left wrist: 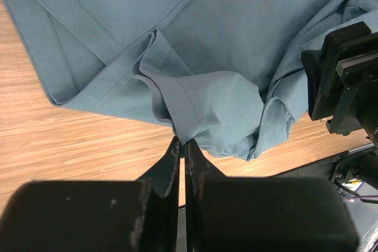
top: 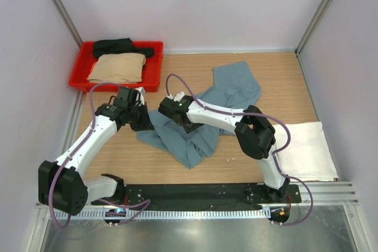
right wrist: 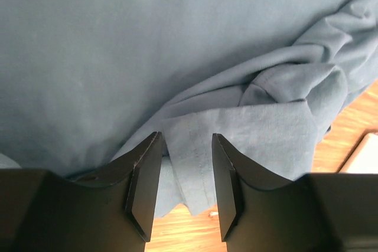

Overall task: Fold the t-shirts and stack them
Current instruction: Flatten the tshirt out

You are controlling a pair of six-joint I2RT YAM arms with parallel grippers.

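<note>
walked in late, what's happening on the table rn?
Both arms are working the teal-blue t-shirt, which lies rumpled mid-table. The left gripper is shut on a pinch of its hem. The right gripper has its jaws apart around another hem flap, not clamped. The tan t-shirt sits folded in the red tray at the far left, with the black t-shirt behind it. The white t-shirt lies at the right edge.

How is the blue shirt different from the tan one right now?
The blue t-shirt lies rumpled and unfolded on the table; the tan t-shirt sits folded in the red tray. The left hand pinches the blue t-shirt's edge; nothing touches the tan t-shirt. Both are plain cloth.
</note>
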